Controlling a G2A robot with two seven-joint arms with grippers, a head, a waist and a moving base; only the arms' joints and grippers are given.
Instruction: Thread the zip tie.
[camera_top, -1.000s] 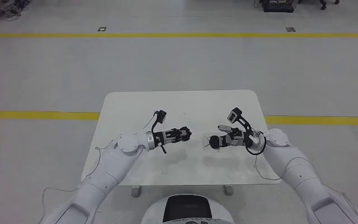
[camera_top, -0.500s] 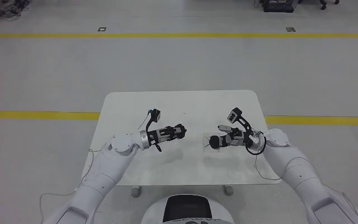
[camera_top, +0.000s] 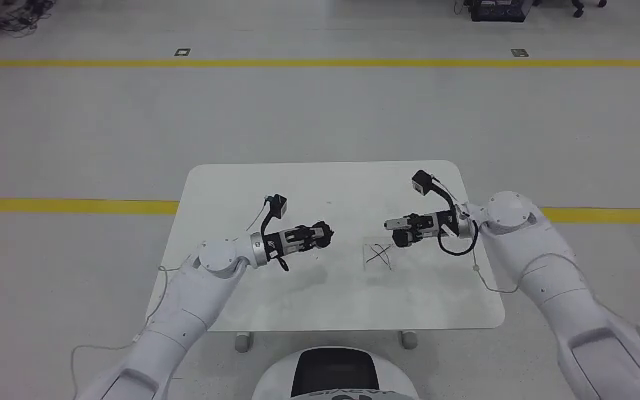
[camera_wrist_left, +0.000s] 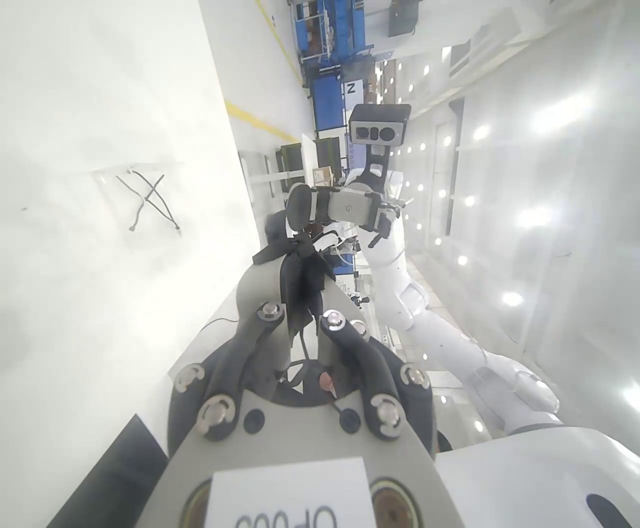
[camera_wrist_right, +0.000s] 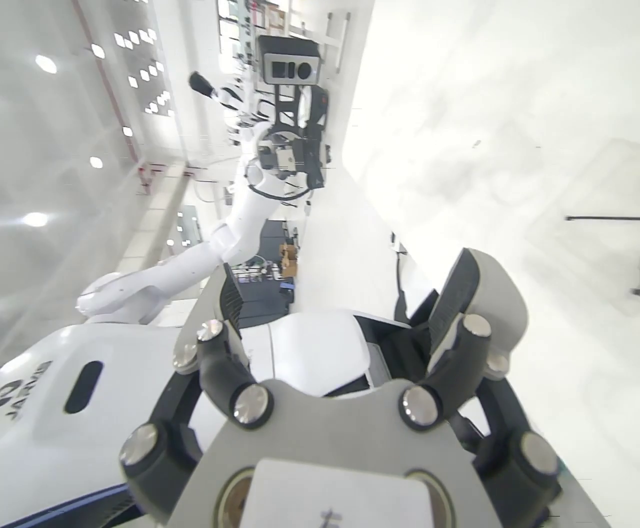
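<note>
Bench (camera_top: 300, 190), white with rounded corners, seen from above with a robot arm reaching in from each side. Two thin dark zip ties (camera_top: 377, 254) lie crossed like an X near the middle of the bench, between the two arms and touching neither. In the left wrist view the zip ties (camera_wrist_left: 147, 200) rest on what looks like a faint clear sheet (camera_wrist_left: 107, 174), probably there to mark the spot where they are set out. The left arm (camera_top: 225, 257) is held well above the bench, pointing toward the ties but ending short of them. The left jaws are pressed closed, with dark material bunched at the tips; it is hard to tell whether that is only their own padding or something thin pinched between them. The right arm (camera_top: 510, 212) hangs on the other side of the ties, and the right jaws are spread wide and empty, which would suit a reach for one tie. Neither tie looks threaded: both lie loose, and no loop can be made out. The heads and tails of the ties are too small to tell apart from above. In the right wrist view a short dark line (camera_wrist_right: 602, 218) runs off the edge, likely part of a tie.
</note>
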